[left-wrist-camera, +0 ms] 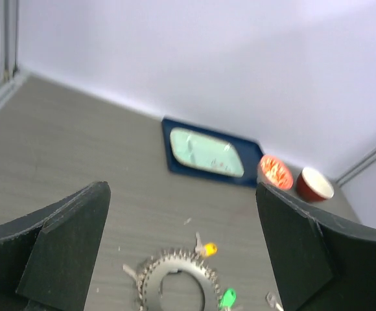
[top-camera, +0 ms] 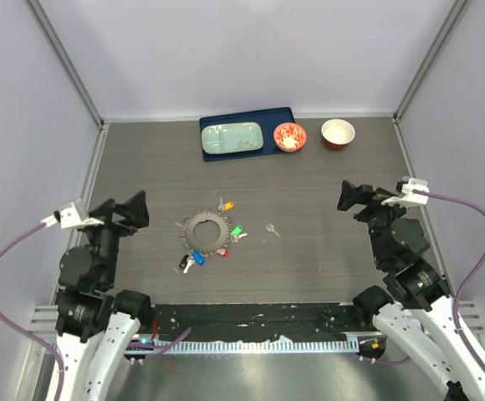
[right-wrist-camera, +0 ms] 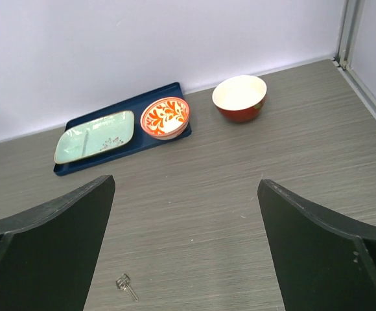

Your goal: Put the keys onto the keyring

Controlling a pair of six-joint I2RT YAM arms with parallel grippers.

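Currently L fingers (left-wrist-camera: 65, 253) & R fingers (right-wrist-camera: 45, 246) apart; keyring (top-camera: 205, 217), keys (top-camera: 236, 231) well clear.

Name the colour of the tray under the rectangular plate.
Dark blue tray, best in the right wrist view.

The keyring (top-camera: 206, 229) looks like dull, dark-grey metal with a rough toothed rim. Keys (top-camera: 273, 229) are shiny silver metal, some with glossy plastic heads. The table (top-camera: 326, 209) is matt, wood-grained. Bowls (top-camera: 338, 133) look glazed.
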